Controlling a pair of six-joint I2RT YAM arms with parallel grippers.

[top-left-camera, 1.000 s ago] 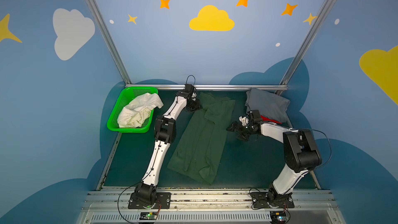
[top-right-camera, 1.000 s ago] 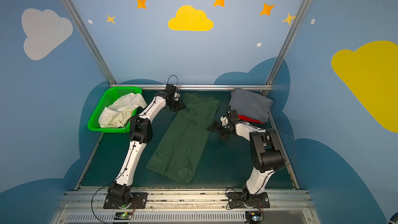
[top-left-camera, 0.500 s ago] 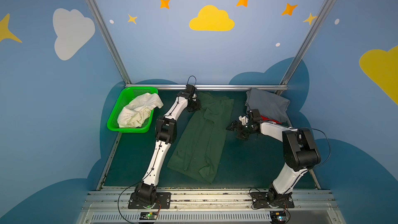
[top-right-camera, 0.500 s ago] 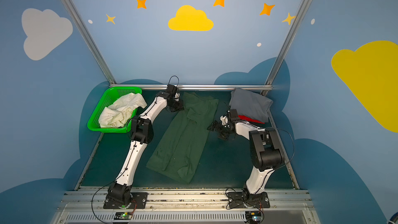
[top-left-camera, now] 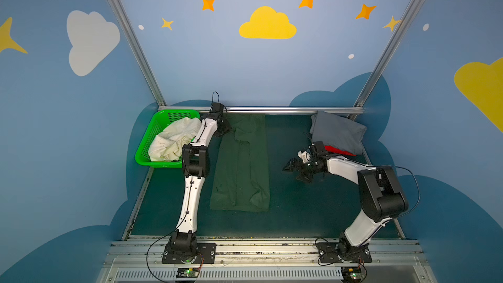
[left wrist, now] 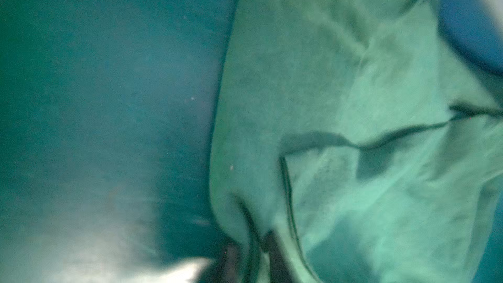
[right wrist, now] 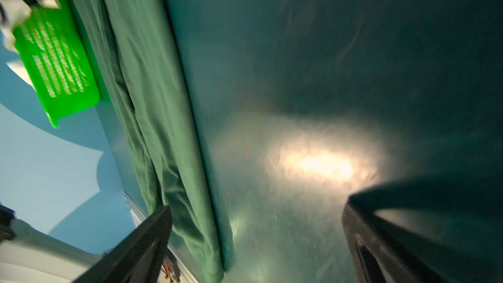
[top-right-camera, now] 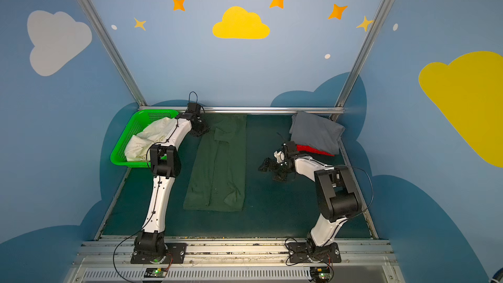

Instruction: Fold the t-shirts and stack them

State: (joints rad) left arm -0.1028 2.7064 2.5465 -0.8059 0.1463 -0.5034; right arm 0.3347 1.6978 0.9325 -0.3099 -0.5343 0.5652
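Observation:
A dark green t-shirt [top-left-camera: 242, 164] [top-right-camera: 217, 164] lies folded into a long narrow strip down the middle of the mat. My left gripper [top-left-camera: 224, 129] [top-right-camera: 202, 130] is low at its far left corner. In the blurred left wrist view the gripper [left wrist: 253, 249] is slightly open, and a ridge of the green cloth [left wrist: 326, 77] runs between its fingers. My right gripper [top-left-camera: 295, 171] [right wrist: 257, 208] hangs wide open and empty over bare mat, right of the shirt [right wrist: 152, 77]. A folded grey t-shirt [top-left-camera: 337, 132] lies on a red one [top-left-camera: 337, 150] at the back right. The cream-white t-shirt [top-left-camera: 174, 140] is crumpled in the basket.
The bright green basket [top-left-camera: 147, 142] [right wrist: 54, 58] stands at the back left beside my left arm. The dark teal mat [top-left-camera: 294, 208] covers the table. A metal rail [top-left-camera: 272, 110] runs along the back edge, and blue walls close in on both sides.
The left gripper's fingers have parted at the shirt's far corner, and the green shirt now lies straighter on the mat. The right gripper has barely moved.

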